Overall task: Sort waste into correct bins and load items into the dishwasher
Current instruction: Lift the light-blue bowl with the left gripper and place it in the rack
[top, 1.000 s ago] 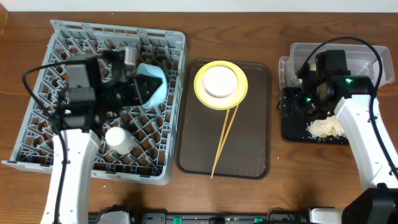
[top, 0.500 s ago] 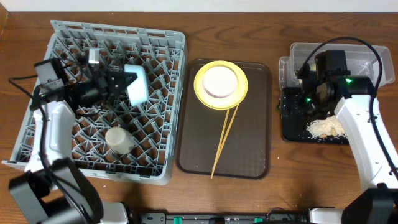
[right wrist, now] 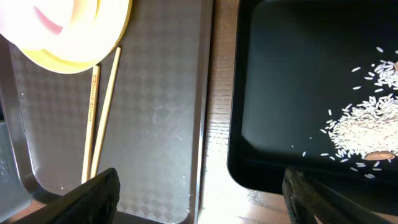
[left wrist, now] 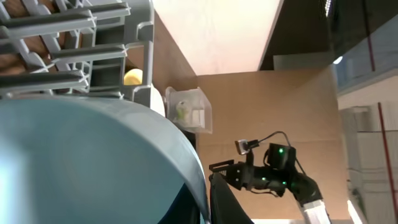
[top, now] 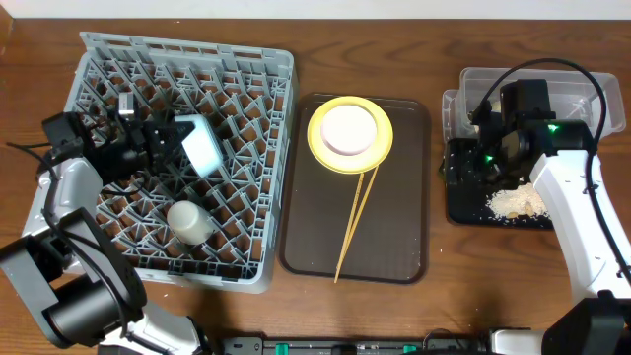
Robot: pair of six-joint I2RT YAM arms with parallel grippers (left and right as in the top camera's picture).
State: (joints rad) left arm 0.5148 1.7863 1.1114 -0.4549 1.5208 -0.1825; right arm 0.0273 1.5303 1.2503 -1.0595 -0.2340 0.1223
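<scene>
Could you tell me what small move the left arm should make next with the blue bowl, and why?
Probably ease the light blue bowl straight down between the pegs of the dish rack, ready for release. The left gripper is shut on the bowl's edge, the bowl is tilted on its side over the rack's upper middle, and the slots beneath it look unoccupied.

Dark wood table (top: pixel 454 296); pale wall (top: pixel 296 8) strip behind.

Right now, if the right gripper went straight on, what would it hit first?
The open right gripper would likely meet the strip of table between the brown serving tray and the black tray first; depth is unclear.
</scene>
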